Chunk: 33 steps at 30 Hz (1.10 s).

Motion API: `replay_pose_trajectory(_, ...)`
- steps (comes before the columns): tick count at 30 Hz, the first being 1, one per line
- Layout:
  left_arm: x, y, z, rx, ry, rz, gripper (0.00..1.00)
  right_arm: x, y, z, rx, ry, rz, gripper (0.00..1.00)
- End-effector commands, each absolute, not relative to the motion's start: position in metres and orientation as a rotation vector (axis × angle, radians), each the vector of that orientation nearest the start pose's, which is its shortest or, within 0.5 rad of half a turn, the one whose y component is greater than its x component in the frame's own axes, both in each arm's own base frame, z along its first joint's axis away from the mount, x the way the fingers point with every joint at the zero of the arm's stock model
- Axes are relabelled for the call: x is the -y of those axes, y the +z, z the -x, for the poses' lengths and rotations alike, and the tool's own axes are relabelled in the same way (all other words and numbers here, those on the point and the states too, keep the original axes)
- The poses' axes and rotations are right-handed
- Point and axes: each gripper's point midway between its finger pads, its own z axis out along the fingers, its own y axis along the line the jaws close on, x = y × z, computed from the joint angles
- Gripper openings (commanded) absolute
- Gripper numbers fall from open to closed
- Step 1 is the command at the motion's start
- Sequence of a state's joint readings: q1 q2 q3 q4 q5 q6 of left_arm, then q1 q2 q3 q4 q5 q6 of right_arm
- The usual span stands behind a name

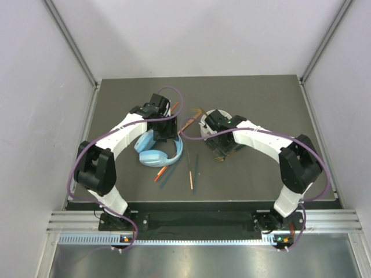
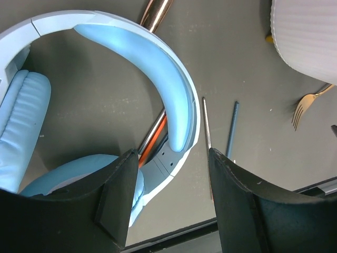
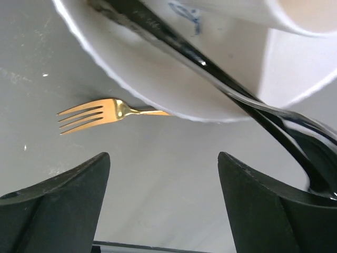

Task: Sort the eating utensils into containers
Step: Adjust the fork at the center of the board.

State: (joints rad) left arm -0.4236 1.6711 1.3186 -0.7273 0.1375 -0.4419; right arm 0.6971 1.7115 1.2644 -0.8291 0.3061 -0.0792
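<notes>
My left gripper (image 1: 165,133) is open and empty, hovering over the light blue headphones (image 2: 174,95); it also shows in the left wrist view (image 2: 171,203). An orange-and-silver utensil (image 2: 152,138) lies under the headband. An orange chopstick (image 2: 206,124) and a teal chopstick (image 2: 232,129) lie beside it on the mat. My right gripper (image 1: 223,149) is open and empty just in front of the white holder (image 3: 158,84), and shows in the right wrist view (image 3: 164,184). Black utensils (image 3: 210,66) rest across the holder's rim. A gold fork (image 3: 89,113) pokes out from under it.
The headphones (image 1: 155,152) lie left of centre on the dark mat. More orange and teal chopsticks (image 1: 161,174) lie in front of them, and another pair (image 1: 191,171) at the centre. A copper utensil (image 1: 188,121) lies between the grippers. Grey walls enclose the table.
</notes>
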Motion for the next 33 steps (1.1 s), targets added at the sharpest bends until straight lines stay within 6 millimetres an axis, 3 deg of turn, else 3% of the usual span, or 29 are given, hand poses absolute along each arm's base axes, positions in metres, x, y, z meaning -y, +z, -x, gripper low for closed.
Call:
replay_pose_trajectory(1, 0.195, 0.127, -0.334, -2.654, -0.502, -0.04, 0.61, -0.183, 0.075, -0.294, -2.567, -0.215, 1.085, 0.85)
replay_pose_trajectory(5, 0.195, 0.124, -0.333, -2.663, -0.507, -0.04, 0.61, -0.188, 0.062, -0.283, -2.596, -0.14, 1.145, 0.9)
replay_pose_trajectory(12, 0.191, 0.117, -0.327, -2.681, -0.516, -0.029, 0.61, -0.181, 0.044, -0.285, -2.631, -0.123, 1.151, 0.92)
replay_pose_trajectory(18, 0.19, 0.118, -0.326, -2.687, -0.517, -0.032, 0.61, -0.176, 0.033, -0.299, -2.662, -0.072, 1.112, 0.94)
replay_pose_trajectory(25, 0.192, 0.116, -0.328, -2.697, -0.52, -0.035, 0.61, -0.174, 0.039, -0.326, -2.63, -0.031, 1.072, 0.95)
replay_pose_trajectory(33, 0.192, 0.116, -0.33, -2.699, -0.515, -0.034, 0.61, -0.174, 0.019, -0.319, -2.705, 0.041, 1.093, 0.94)
